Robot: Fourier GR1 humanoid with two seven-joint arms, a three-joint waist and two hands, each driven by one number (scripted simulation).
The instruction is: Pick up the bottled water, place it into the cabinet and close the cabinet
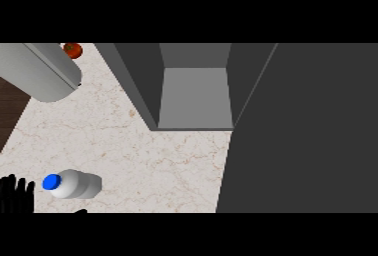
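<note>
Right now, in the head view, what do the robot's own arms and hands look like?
Only the left hand shows, at the lower left edge: plain black, with slim, rod-like fingers side by side. I see no markings, cables or sleeve on it. Its forearm lies outside the view, and the right hand is not in view.

One water bottle [74,184], blue-capped, on one marble counter [148,150]. One grey cabinet [196,95], with one door [310,140] swung open. One small red round thing [72,50] at the far edge. One large grey cylinder [44,70] beside it. One black hand [15,195], the left, showing at the lower left edge.
</note>
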